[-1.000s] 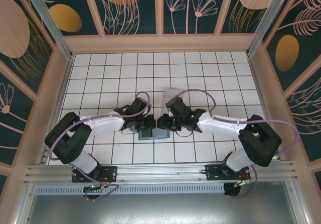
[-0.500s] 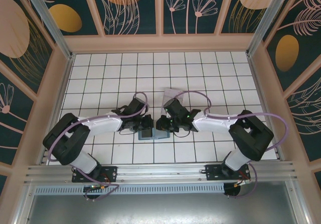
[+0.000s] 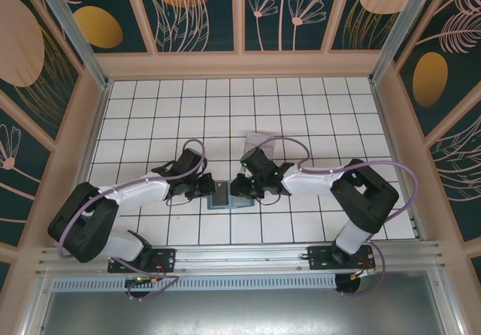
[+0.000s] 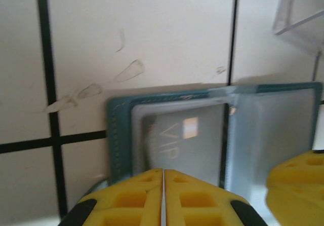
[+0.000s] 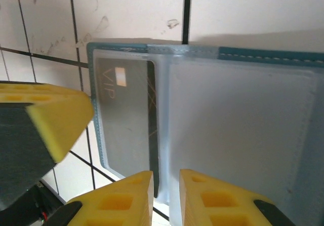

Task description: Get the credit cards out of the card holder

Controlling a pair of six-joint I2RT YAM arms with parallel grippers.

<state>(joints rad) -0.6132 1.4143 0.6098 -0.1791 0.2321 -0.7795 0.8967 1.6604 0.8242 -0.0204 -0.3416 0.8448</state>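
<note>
Item: card holder (image 3: 225, 200), spread open on the desk (image 3: 301, 110), grey VIP credit card (image 5: 124, 114) seated in its left sleeve. The left claw (image 4: 163, 173), fingers together, sits at the holder's edge; the right claw (image 5: 166, 178) has fingers a sliver apart astride the fold, grip indeterminate. Advice: pin the holder, draw the card along its sleeve, never upward.
</note>
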